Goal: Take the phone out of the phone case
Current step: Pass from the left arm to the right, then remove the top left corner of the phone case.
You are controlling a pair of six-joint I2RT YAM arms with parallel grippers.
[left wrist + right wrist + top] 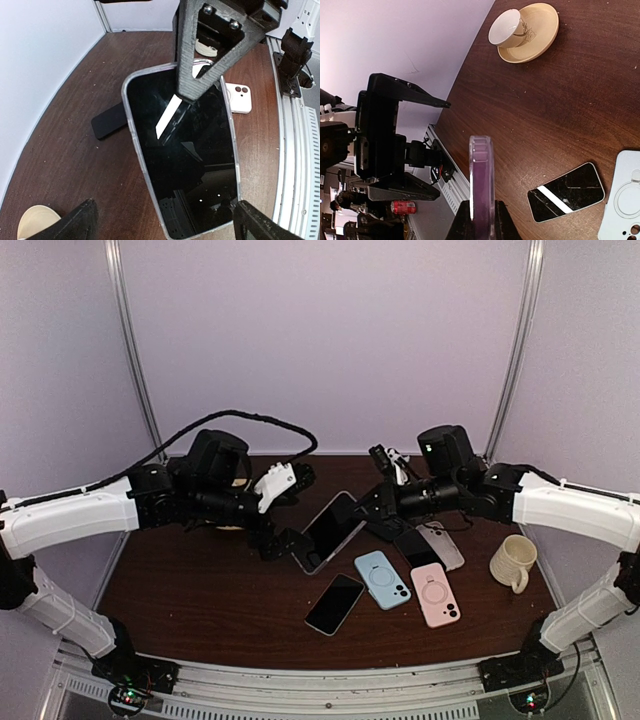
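Observation:
A black-screened phone [182, 150] in a clear phone case [131, 125] is held tilted above the table, mid-table in the top view [330, 528]. My right gripper [380, 502] is shut on its far end. In the right wrist view the case shows edge-on [481, 170], purple inside, with the gripper [481, 215] clamped on both faces. My left gripper [165, 210] is open wide and straddles the near end. Its left finger [70, 222] stands well off the case, and its right finger [257, 222] sits by the case's corner.
On the table lie a blue case [382, 579], a pink case [435, 593], a bare black phone [334, 604] and more phones [432, 545] under the right arm. A cream mug [513, 562] stands at right. A cup on a saucer [522, 30] sits at back left.

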